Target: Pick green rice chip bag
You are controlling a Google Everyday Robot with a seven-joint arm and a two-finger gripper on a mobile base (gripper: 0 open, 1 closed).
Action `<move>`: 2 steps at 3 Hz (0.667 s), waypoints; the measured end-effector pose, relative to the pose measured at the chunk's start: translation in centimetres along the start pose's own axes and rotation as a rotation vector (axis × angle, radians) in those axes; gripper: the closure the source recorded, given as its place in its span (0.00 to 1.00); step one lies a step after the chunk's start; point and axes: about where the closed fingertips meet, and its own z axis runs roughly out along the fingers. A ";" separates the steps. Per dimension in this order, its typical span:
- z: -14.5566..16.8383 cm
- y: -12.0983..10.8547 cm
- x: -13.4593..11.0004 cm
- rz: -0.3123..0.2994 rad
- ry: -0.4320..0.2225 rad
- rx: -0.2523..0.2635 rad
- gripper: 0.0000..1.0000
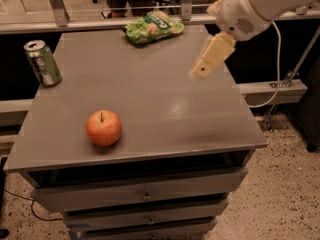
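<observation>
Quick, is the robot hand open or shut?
Gripper: above the table, right of the green rice chip bag, holding nothing; fully open.

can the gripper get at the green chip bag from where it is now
Probably yes. The gripper hangs over the right of the table as seen, and the bag lies at the far edge with only bare tabletop between them. The apple and can sit well off that line.
</observation>
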 end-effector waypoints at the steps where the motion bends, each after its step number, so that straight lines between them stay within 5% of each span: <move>1: 0.4 -0.9 -0.6 0.002 -0.025 0.025 0.00; 2: 0.4 -0.9 -0.6 0.002 -0.025 0.025 0.00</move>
